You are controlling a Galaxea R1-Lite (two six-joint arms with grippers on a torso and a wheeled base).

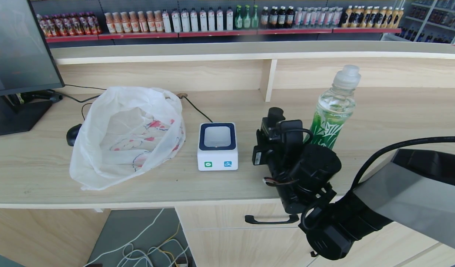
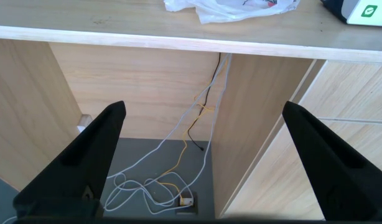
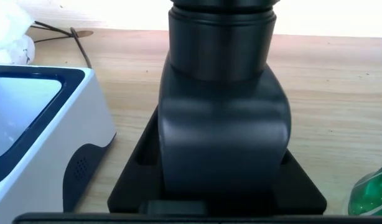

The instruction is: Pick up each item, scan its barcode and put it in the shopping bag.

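A: Fig. 1, which items stand left of the scanner (image 1: 217, 145)?
B: The shopping bag close by, and the monitor (image 1: 22, 44) and the computer mouse (image 1: 73, 134), well apart from it.
A: And behind it?
B: A cable (image 1: 198, 108); farther back, shelved drink bottles (image 1: 220, 18). The drawer handle (image 1: 271, 221) lies below, to its right.

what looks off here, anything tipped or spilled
Nothing tipped: the green bottle stands upright behind the right arm. Nothing spilled; the scanner sits flat and the shopping bag lies open.

Lower part of the bottle (image 1: 333, 111) behind the right arm (image 1: 305, 174), shopping bag (image 1: 98, 155) contents indistinct.
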